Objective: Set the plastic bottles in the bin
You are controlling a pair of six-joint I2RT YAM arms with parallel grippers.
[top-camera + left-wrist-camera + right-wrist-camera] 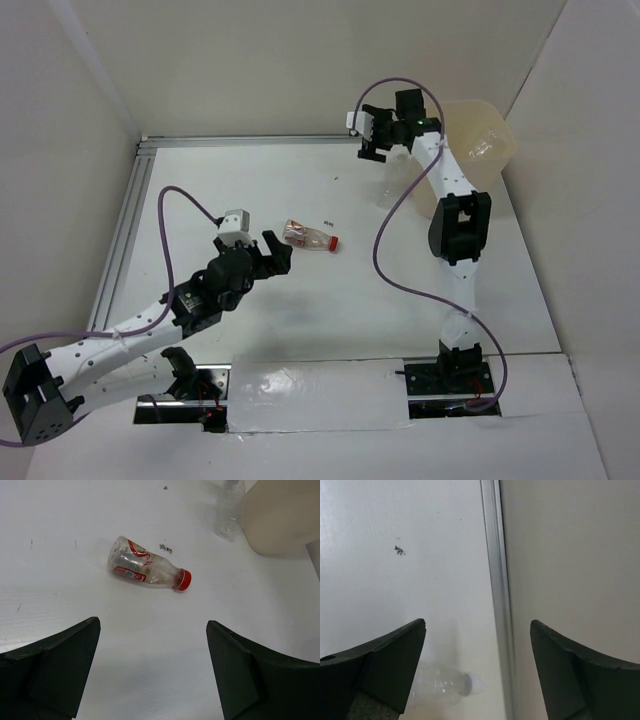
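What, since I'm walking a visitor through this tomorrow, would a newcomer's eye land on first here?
The red-capped bottle stands out first, lying on its side in the middle of the white table, just ahead of the open left gripper. Next comes the big cream bin in the far right corner, with a clear bottle beside it, close to the open right gripper.
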